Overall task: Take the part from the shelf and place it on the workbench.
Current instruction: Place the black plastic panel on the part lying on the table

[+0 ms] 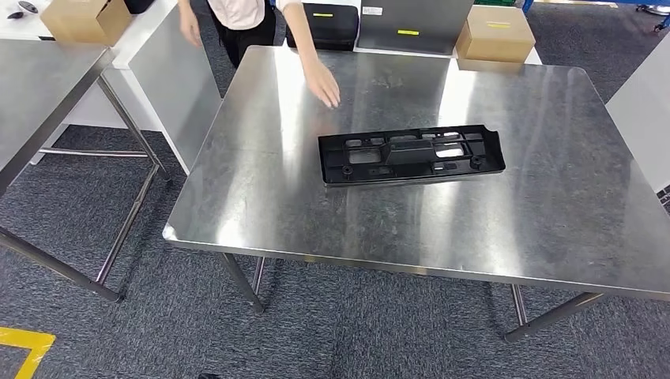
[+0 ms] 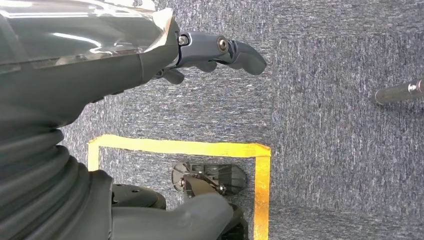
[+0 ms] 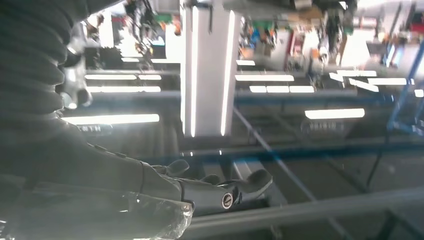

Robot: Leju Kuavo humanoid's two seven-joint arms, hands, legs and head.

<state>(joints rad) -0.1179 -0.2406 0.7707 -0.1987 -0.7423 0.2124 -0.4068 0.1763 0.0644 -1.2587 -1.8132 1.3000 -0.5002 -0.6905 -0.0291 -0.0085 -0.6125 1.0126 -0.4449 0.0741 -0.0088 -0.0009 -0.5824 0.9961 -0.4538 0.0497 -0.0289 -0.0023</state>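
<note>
A long black plastic part point(image 1: 412, 154) with several cut-outs lies flat near the middle of the steel workbench point(image 1: 261, 197). No hand of mine touches it. My left hand point(image 2: 210, 55) hangs over the grey carpet, fingers stretched out and holding nothing. My right hand point(image 3: 220, 187) points up toward the ceiling lights, fingers loosely extended and empty. A person's hand point(image 1: 322, 83) hovers over the workbench's far left part, short of the black part.
A second steel table point(image 1: 39, 87) stands at the left. Cardboard boxes point(image 1: 495, 33) and a black case point(image 1: 332, 25) sit beyond the workbench's far edge. Yellow floor tape point(image 1: 24, 347) marks the carpet at the lower left.
</note>
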